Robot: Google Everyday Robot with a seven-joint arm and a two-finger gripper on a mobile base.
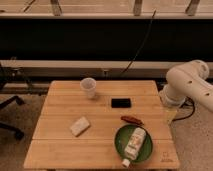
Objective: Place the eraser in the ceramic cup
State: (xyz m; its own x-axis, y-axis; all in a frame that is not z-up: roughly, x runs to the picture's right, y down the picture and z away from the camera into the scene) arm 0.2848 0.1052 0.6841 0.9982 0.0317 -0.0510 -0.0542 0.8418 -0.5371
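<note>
The eraser (121, 103), a small flat black block, lies on the wooden table (60, 150) right of centre, towards the back. The ceramic cup (88, 88), plain white, stands upright near the table's back edge, to the left of and behind the eraser. My white arm (190, 84) reaches in from the right. My gripper (171, 115) hangs down beside the table's right edge, well to the right of the eraser and apart from it.
A pale beige sponge-like block (79, 126) lies front left. A green plate (120, 146) at the front right holds a white bottle (134, 144) lying on its side. A small reddish-brown object (132, 119) lies between the eraser and the plate. An office chair base (10, 117) stands at the left.
</note>
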